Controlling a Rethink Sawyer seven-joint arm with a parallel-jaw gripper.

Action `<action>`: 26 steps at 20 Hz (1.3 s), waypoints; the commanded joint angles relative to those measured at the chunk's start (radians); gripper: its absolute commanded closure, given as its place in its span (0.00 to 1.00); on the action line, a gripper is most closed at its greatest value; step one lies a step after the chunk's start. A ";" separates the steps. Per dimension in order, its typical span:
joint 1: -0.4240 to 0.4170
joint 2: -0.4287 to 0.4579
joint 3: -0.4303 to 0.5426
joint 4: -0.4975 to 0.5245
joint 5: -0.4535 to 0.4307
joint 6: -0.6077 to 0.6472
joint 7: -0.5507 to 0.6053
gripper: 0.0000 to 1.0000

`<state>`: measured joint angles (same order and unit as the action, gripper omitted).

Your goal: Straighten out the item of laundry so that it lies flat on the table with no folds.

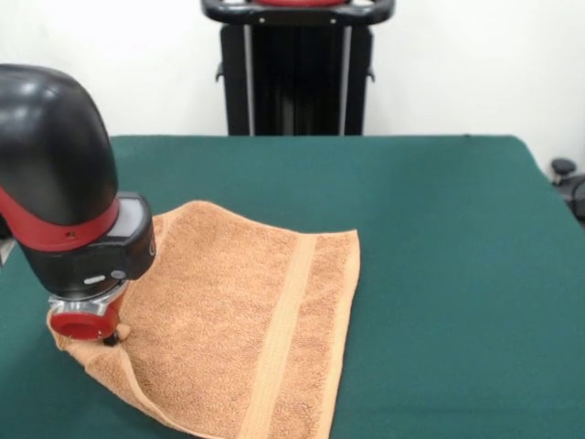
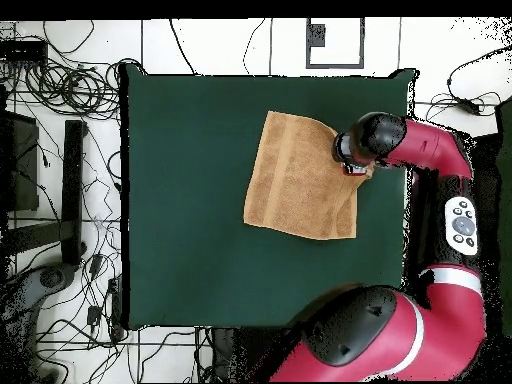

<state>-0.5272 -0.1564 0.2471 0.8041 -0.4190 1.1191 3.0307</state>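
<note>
Nearest the front camera, the towel (image 1: 247, 338) runs off the bottom edge at about 6 o'clock, its lower end cut from sight. It spreads over the dark green table (image 1: 439, 238), mostly flat, with one woven band (image 1: 279, 338) running lengthwise from 12 to 6 o'clock near its 3 o'clock side. Along the 8 o'clock side the cloth shows a raised, rolled fold at the edge.

Just beyond that, at 9 o'clock, the gripper (image 1: 111, 337) is down on the towel's corner. Only a red ring and a small dark tip show beneath the wrist; the fingers are closed, and they have hold of the cloth. The arm (image 1: 55, 183), black with a red stripe, rises above it and fills the 9 to 10 o'clock part of the frame.

Farther back the table lies bare to its far edge, and the black pedestal (image 1: 297, 69) stands at 12 o'clock against a white wall.

From overhead, the towel (image 2: 300, 178) sits toward the table's (image 2: 190, 200) 2 o'clock part, skewed against the table edges, with the gripper end of the arm (image 2: 352, 152) over the towel's 2 o'clock corner.
</note>
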 commanded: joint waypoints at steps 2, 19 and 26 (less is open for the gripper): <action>0.018 0.038 0.097 -0.050 -0.001 0.029 -0.339 1.00; 0.039 0.036 0.074 -0.102 0.008 0.073 -0.350 1.00; 0.012 0.067 0.085 -0.113 -0.008 0.019 -0.432 1.00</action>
<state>-0.5232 -0.1262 0.2481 0.7045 -0.4116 1.1461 2.9423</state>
